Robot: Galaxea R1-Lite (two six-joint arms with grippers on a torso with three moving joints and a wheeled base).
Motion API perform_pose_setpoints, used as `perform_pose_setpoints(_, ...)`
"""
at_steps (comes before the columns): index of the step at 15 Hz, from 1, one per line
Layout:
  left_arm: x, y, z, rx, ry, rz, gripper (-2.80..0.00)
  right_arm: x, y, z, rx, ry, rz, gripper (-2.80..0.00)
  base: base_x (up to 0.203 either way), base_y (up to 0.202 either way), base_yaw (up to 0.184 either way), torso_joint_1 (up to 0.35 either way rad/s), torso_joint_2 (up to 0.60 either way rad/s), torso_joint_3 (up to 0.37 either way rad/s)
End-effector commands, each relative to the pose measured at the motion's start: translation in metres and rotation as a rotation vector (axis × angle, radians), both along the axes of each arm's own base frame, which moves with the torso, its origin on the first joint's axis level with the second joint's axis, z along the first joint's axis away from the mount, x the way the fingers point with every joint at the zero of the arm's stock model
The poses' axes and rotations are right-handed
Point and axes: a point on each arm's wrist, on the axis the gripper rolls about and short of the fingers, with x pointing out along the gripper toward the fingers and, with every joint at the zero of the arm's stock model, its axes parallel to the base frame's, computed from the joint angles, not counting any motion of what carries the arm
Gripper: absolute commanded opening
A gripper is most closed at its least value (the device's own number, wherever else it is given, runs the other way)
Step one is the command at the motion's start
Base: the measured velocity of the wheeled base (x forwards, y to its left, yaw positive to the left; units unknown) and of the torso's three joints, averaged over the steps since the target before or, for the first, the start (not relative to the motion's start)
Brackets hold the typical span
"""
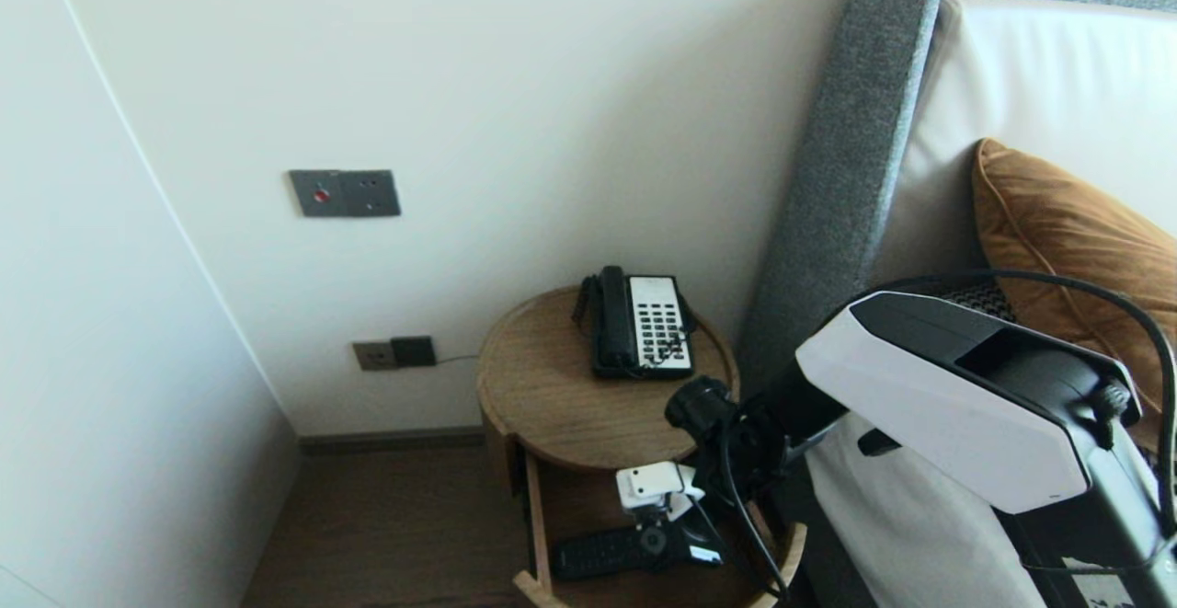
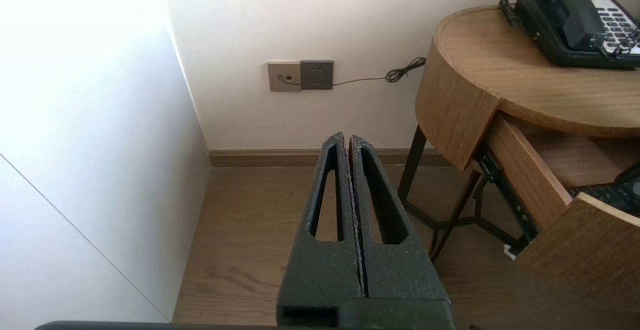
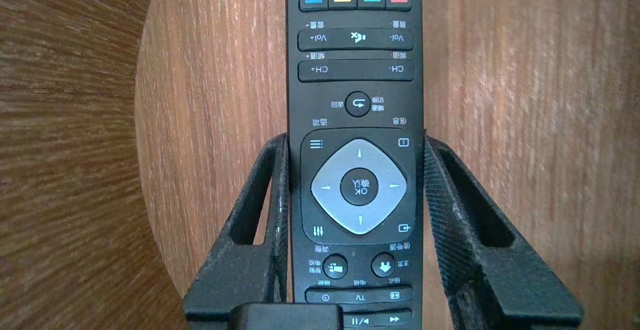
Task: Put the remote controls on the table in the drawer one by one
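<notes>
The right pincer (image 3: pixel 355 138), half open, grips the remote (image 3: pixel 356 70) in the drawer (image 1: pixel 536 516) at 6 o'clock of the telephone (image 1: pixel 639 323); left pincer (image 2: pixel 348 138) closed, empty.

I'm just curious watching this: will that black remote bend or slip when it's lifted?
Probably stiff: the remote looks like a hard, straight plastic bar. Its smooth sides might slip, though ribbed fingers of the right end effector press both edges. Flat, so unlikely to roll.

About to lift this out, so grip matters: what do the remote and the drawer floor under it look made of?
Remote: black plastic, matte face with printed legends; buttons look rubbery, the ring around OK silvery. Drawer floor: wood or wood veneer, visible grain, smooth low-sheen finish.
</notes>
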Motion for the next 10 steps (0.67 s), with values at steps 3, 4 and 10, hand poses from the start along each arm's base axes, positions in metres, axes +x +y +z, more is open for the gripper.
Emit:
perform_pose_setpoints(3,0.000,0.000,0.000,0.000,-0.001,0.001,-2.80,0.001,0.000,-0.009,-0.010,0.012,0.004,-2.80,0.000,0.000,0.000,0.000,0.00,0.000)
perform_pose_setpoints(4,0.000,0.000,0.000,0.000,-0.002,0.001,-2.80,0.001,0.000,-0.010,-0.011,0.014,0.004,-2.80,0.000,0.000,0.000,0.000,0.00,0.000)
perform_pose_setpoints(10,0.000,0.000,0.000,0.000,-0.001,0.001,-2.80,0.001,0.000,-0.017,-0.018,0.027,0.005,-2.80,0.000,0.000,0.000,0.000,0.00,0.000)
